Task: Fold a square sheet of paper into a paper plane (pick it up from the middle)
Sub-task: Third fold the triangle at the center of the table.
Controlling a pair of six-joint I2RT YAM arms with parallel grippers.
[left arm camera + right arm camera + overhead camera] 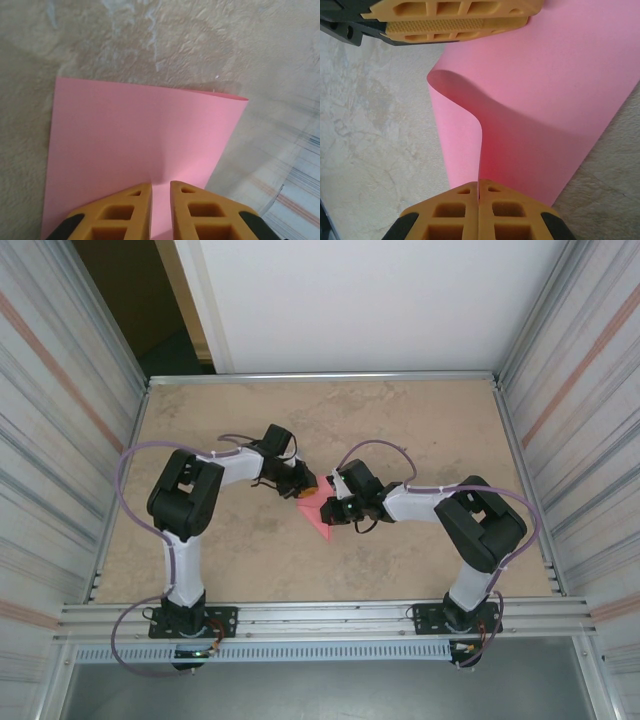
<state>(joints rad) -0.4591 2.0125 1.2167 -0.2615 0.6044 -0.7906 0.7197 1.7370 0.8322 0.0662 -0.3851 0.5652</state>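
Orange plastic fingers [465, 210], moulded with hollow cells, fill the near edge of the right wrist view. Right gripper [479, 187]: jaws pressed flat together, no gap, pinching one edge of the sheet of paper [555, 90]. From that pinch the sheet lifts off the table [375, 125] and curls over in a smooth S-shaped roll; the rest slopes away flat.

Left gripper [160, 192]: same orange cellular fingers, one with a ribbed pad seen from the right wrist. Jaws stand a narrow slit apart, pink showing through the slit. The sheet runs on under the fingers, past the tips; cannot tell whether they pinch it.

Paper: thin, plain pink, matte, no print, straight edges and sharp corners. Far right corner in the left wrist view is raised, with a shadow beneath.

Table: mottled beige, stone-like surface. From above, the sheet sits mid-table between the two grippers, which meet over it.
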